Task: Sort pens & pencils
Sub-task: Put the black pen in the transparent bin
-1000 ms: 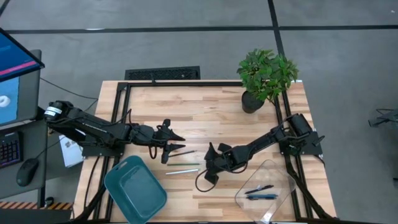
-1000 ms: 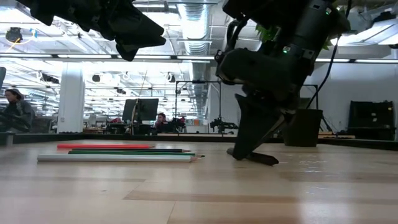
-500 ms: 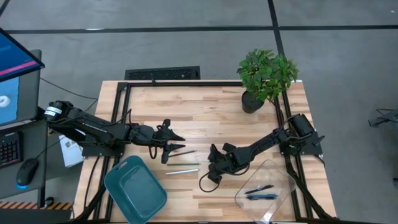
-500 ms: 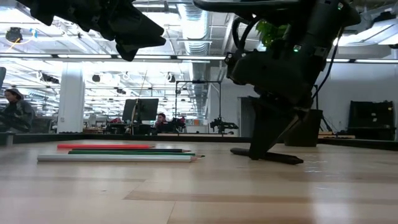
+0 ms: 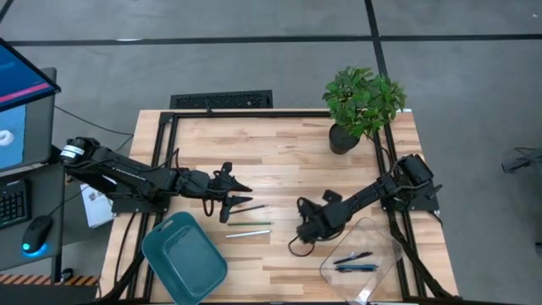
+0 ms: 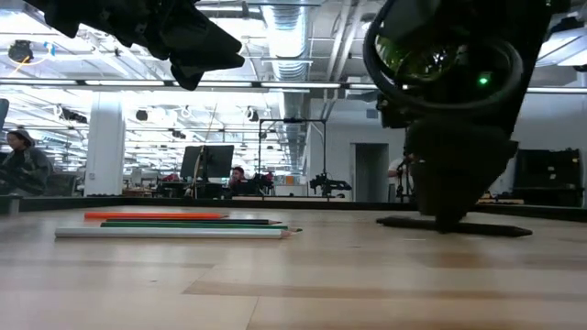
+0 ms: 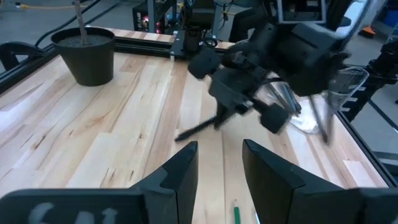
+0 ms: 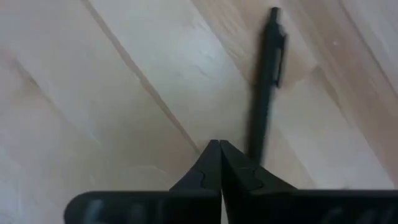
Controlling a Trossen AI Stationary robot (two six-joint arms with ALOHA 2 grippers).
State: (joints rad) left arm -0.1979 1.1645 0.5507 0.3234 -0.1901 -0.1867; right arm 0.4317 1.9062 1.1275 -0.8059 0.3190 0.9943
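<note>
A black pen (image 8: 264, 81) lies flat on the wood (image 6: 454, 225), right of the table's middle. My right gripper (image 5: 301, 237) is shut and stands on the table beside it. The left wrist view shows the same pen (image 7: 199, 129) sticking out under that gripper. Four pencils, orange-red (image 6: 151, 215), black, green (image 6: 193, 223) and pale (image 6: 170, 233), lie side by side on the table. My left gripper (image 5: 233, 195) hovers open above them and touches nothing. Three more pens (image 5: 353, 263) rest in the clear tray. My right gripper comes down from above with shut fingers, tips on the table. The pen's near end (image 8: 252, 140) lies close against the outer side of one finger (image 8: 233, 165); I cannot tell whether they touch. The pen is not between the fingers and rests flat on the wood.
A clear tray (image 5: 377, 241) sits near the table's right near corner, just right of my right gripper. A teal tray (image 5: 184, 258) sits at the left near edge. A potted plant (image 5: 360, 106) stands at the far right. Bare wood lies between the pencils and the pen.
My right gripper has moved toward the table's right edge, closer to the clear tray, staying down on the wood. The black pen has slid along the table with it, still lying flat.
</note>
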